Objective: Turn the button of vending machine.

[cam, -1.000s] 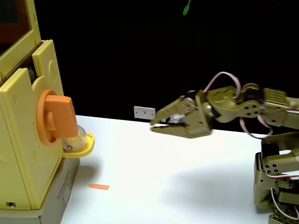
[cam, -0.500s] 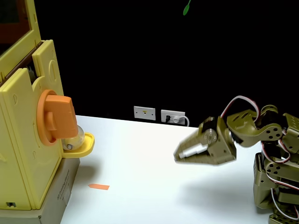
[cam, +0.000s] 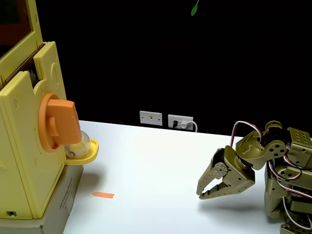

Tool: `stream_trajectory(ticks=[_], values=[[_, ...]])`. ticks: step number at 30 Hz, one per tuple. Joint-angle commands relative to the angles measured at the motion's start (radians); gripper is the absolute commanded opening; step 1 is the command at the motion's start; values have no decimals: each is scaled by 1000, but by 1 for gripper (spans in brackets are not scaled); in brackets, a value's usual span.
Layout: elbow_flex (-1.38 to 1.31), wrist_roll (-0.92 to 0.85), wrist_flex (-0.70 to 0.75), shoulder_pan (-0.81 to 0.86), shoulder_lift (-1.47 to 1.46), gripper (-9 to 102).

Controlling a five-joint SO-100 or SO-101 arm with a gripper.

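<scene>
Button (cam: 59,125) sits far left of the claw (cam: 202,194) (seemingly slightly parted).

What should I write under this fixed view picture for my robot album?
Robot arm folded low, pincer near the table, far from the orange button on the yellow vending machine.

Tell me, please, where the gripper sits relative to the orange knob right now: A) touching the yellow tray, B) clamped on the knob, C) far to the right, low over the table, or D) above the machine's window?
C: in the fixed view the gripper hangs low over the white table at the right, well apart from the orange knob on the yellow machine.
</scene>
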Motion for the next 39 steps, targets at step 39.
stream_trajectory(ticks=[39], values=[[69, -49, 11, -46, 144, -1]])
